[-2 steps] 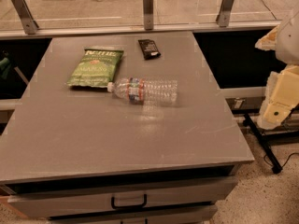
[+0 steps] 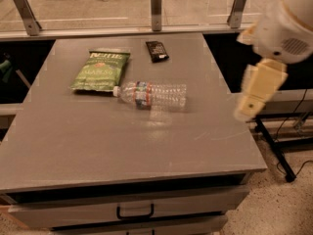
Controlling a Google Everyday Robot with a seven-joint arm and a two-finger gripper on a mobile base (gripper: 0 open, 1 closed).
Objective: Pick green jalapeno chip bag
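Note:
The green jalapeno chip bag (image 2: 101, 70) lies flat at the back left of the grey table (image 2: 122, 146), its darker top band facing the far edge. My gripper (image 2: 246, 112) hangs at the end of the cream arm (image 2: 279, 38) above the table's right edge, well to the right of the bag and touching nothing.
A clear plastic water bottle (image 2: 152, 94) lies on its side just right of the bag, its cap almost touching the bag's corner. A small black packet (image 2: 156, 51) lies near the far edge. A glass railing (image 2: 155, 6) runs behind the table. A drawer handle (image 2: 135, 212) is at the front.
My arm has swung left and further into view, from beside the table to over its right edge. The bag, bottle and packet have not moved.

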